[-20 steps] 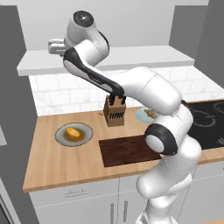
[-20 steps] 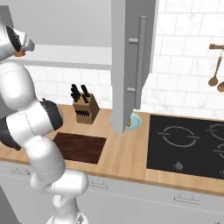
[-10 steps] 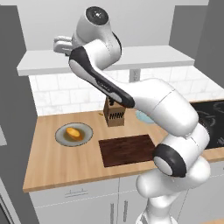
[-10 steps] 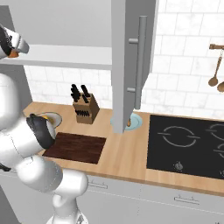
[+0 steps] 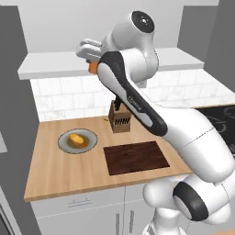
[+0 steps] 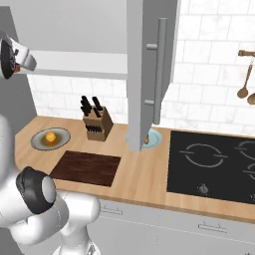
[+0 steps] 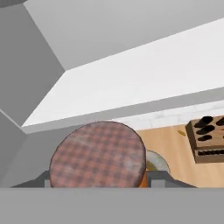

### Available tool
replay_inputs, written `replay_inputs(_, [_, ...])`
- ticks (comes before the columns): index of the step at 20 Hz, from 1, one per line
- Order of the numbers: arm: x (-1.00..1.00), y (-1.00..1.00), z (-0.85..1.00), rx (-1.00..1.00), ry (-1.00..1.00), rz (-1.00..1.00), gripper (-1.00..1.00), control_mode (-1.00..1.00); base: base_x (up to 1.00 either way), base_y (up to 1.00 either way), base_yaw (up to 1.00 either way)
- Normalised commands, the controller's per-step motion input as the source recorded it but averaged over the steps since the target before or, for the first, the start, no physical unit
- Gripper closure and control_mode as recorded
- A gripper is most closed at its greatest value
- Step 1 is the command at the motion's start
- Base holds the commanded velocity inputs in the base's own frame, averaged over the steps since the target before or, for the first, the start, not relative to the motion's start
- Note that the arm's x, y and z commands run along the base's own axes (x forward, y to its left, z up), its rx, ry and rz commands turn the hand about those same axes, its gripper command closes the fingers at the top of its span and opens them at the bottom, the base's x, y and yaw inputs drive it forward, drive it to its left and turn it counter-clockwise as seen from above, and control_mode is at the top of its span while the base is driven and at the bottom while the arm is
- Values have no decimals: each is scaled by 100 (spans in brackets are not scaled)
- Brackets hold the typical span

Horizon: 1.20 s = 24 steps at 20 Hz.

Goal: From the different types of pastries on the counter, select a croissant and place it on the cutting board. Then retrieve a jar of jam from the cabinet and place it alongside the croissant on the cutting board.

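Over the last second the two-finger gripper [image 5: 88, 51], clenched on the small orange-brown jar of jam with a checked reddish lid [image 7: 97, 157], had drawn it just off the front edge of the long white wall shelf [image 5: 50, 69], so what remained was the carry down to the flat dark brown wooden cutting board [image 5: 135, 157], bare near the front edge of the light wood-grain counter [image 5: 59, 174].

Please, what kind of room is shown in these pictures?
It looks like a home kitchen, in a rendered scene. A black cooktop is set into the wooden counter, a knife block stands by the tiled wall, and a wooden spoon hangs there.
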Motion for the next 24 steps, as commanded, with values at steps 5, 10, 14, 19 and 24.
replay_inputs(5, [-24, -12, -5, 4, 4, 10, 100, -100, 0, 0, 0])
replay_inputs(10, [-16, -16, -7, 1, 11, 10, 100, -100, 0, 0, 0])
replay_inputs(14, [-29, -9, -26, -1, 28, 13, 100, -100, 0, 0, 0])
replay_inputs(19, [-44, 0, -38, -11, 9, 10, 100, -100, 0, 0, 0])
replay_inputs(24, [-51, 0, -44, -9, 1, 9, 100, -100, 0, 0, 0])
